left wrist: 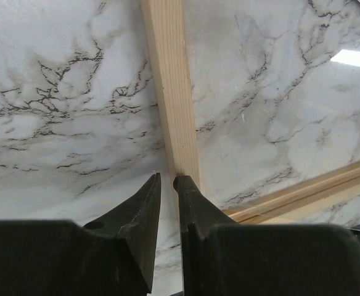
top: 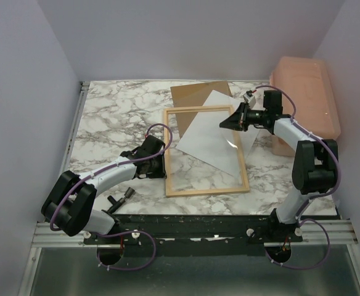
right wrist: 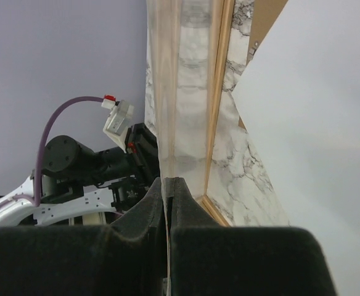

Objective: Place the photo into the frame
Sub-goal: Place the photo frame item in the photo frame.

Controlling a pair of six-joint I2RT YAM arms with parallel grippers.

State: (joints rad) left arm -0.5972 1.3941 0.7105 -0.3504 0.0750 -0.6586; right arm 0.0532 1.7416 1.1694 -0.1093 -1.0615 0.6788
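The frame [top: 208,189] of light wood lies flat mid-table. The photo [top: 208,132] lies white side up, skewed across the frame's far right corner. My right gripper [top: 227,123] hovers over that corner, shut on the edge of a thin see-through pane [right wrist: 180,92] that stands edge-on before the camera. The photo [right wrist: 315,123] and a frame rail [right wrist: 216,111] lie to its right. My left gripper [top: 163,161] is at the frame's left rail [left wrist: 174,92]. Its jaws [left wrist: 167,179] are closed to a narrow slit holding nothing, and one fingertip [left wrist: 186,185] rests on the rail.
A brown backing board [top: 195,95] lies behind the frame, partly under the photo, and shows in the right wrist view [right wrist: 267,15]. A pink plastic bin [top: 306,92] stands at the far right. White walls enclose the marble table [top: 112,117].
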